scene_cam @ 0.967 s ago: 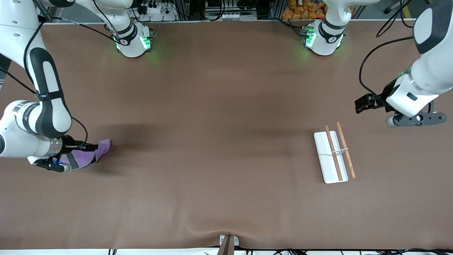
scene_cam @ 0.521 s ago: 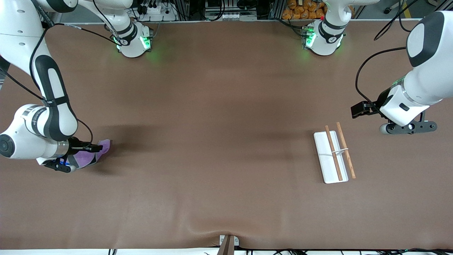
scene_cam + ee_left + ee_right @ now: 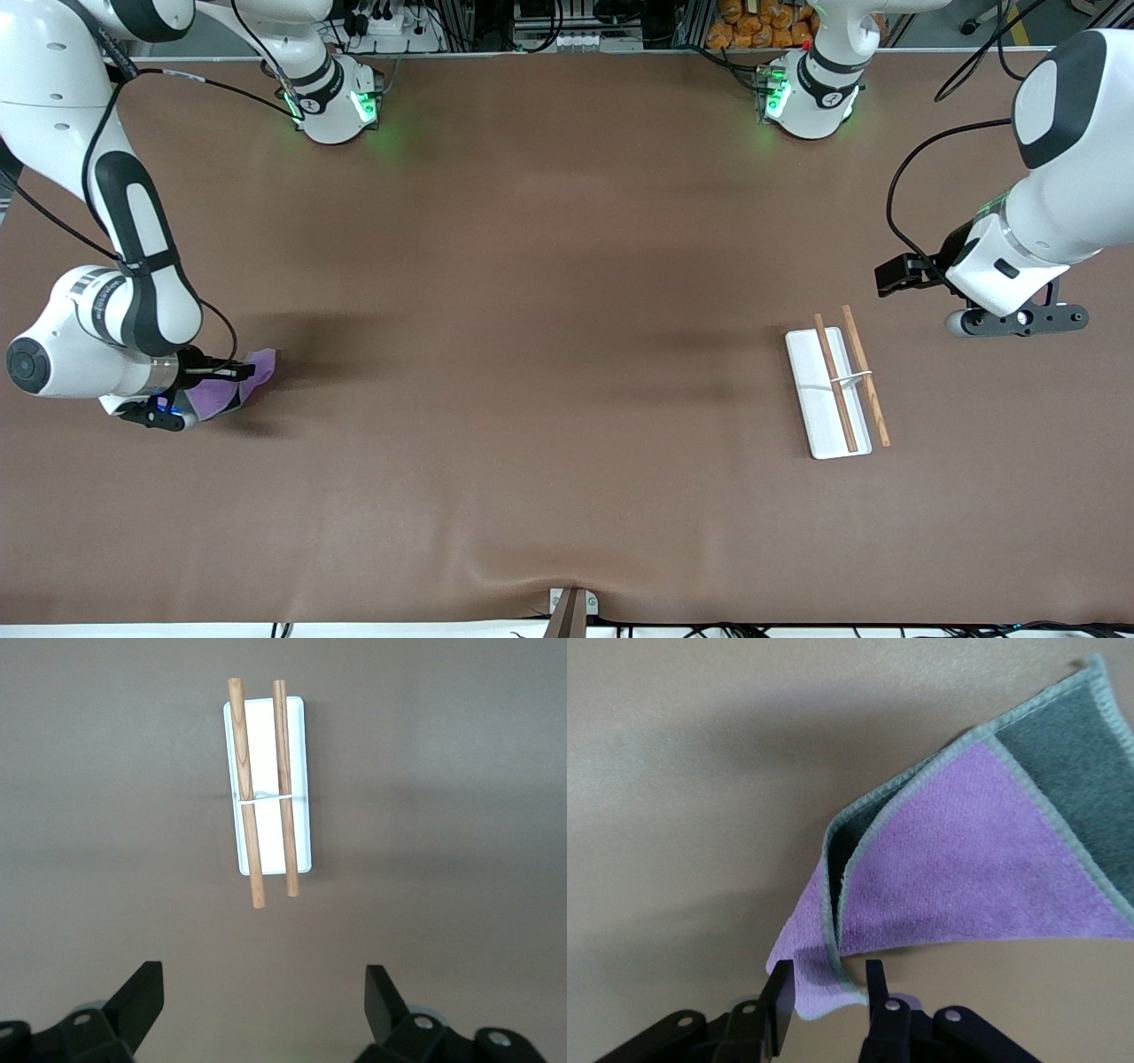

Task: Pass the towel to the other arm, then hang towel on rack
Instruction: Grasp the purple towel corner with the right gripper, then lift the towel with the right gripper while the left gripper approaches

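A: Light falls evenly from overhead; the table (image 3: 567, 266) is matte brown with no glare, only soft broad shadows below each arm.

B: Green glow spills around both bases (image 3: 337, 106). Sharp?

A: The front view is crisp. In the right wrist view the towel (image 3: 983, 868) casts a soft shadow; the left wrist view darkens toward its corners.

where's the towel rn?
The towel is at the right arm's end of the table, lying on the tabletop, with the right end effector closing around one folded edge.
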You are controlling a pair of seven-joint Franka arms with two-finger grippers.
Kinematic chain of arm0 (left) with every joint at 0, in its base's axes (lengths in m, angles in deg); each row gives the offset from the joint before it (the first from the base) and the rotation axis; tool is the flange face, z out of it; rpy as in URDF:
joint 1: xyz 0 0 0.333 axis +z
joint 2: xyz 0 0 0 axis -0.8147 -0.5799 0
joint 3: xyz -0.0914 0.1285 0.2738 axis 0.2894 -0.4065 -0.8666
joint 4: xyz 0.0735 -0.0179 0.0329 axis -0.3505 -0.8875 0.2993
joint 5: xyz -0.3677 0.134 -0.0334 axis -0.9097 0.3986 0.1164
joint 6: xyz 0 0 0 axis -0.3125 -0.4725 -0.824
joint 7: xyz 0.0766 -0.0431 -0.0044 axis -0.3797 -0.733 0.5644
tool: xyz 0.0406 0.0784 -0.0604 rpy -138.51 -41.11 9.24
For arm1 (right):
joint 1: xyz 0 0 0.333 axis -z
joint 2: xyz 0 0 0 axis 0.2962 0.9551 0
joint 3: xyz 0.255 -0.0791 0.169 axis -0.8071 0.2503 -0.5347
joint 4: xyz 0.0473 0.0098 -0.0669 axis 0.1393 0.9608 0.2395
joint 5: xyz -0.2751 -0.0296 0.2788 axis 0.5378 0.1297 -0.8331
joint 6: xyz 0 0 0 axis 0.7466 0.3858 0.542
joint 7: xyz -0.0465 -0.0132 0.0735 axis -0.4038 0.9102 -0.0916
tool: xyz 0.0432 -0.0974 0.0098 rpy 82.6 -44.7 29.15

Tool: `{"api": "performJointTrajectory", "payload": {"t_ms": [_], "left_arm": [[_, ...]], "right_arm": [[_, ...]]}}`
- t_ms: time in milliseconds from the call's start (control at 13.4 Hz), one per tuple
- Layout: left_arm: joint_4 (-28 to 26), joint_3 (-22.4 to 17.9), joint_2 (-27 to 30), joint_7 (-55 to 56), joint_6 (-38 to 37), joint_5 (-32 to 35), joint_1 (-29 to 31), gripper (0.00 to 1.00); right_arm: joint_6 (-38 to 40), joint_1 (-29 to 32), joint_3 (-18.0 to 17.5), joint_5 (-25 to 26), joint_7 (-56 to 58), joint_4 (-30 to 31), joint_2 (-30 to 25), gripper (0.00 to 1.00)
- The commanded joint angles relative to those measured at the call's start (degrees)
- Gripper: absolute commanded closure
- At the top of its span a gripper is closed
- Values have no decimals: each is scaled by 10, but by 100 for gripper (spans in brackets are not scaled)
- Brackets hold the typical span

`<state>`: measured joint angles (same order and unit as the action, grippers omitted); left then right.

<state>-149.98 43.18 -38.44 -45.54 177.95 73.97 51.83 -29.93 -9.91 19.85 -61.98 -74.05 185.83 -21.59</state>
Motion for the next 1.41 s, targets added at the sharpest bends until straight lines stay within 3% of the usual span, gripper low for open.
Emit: {"api": "performJointTrajectory", "payload": {"t_ms": [0, 223, 446, 893, 1339], "left_arm": [[-4, 7, 8, -10, 1, 1, 1, 0], [-8, 8, 8, -9, 0, 1, 1, 0], [-11, 8, 9, -9, 0, 1, 2, 0], [-12, 8, 10, -9, 0, 1, 2, 0], [-12, 8, 15, -5, -3, 1, 2, 0]], "right_arm": [[-5, 7, -7, -16, 12, 1, 1, 79], [-2, 4, -7, -16, 10, 0, 1, 100], [18, -14, -7, -16, -12, -9, -10, 100], [137, -70, -9, -20, -174, -78, -20, 100], [224, -147, -8, -177, -345, -129, -37, 100]]}}
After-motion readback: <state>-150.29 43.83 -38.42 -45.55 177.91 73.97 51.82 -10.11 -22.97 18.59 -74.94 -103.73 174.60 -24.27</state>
